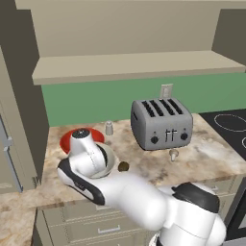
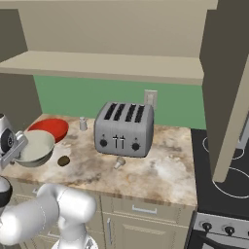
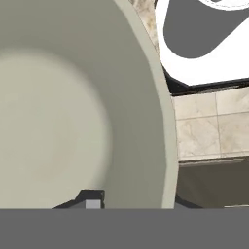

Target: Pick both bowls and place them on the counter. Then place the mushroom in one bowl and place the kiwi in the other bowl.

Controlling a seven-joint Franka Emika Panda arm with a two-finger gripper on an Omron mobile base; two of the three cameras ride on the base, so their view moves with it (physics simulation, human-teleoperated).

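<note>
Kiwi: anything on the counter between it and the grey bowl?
Nothing visible. The kiwi lies on the counter just beside the grey bowl, with bare stone between. The mushroom and toaster stand off on its far side.

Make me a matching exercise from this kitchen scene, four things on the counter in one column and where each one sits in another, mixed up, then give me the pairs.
Things:
1. red bowl
2. silvery-grey bowl
3. kiwi
4. mushroom

Places:
A. on the counter just in front of the toaster
B. at the back left, near the small grey shaker
C. on the counter beside the silvery-grey bowl, on its toaster side
D. in front of the red bowl, with the gripper at its rim

Pairs: 1-B, 2-D, 3-C, 4-A
</note>
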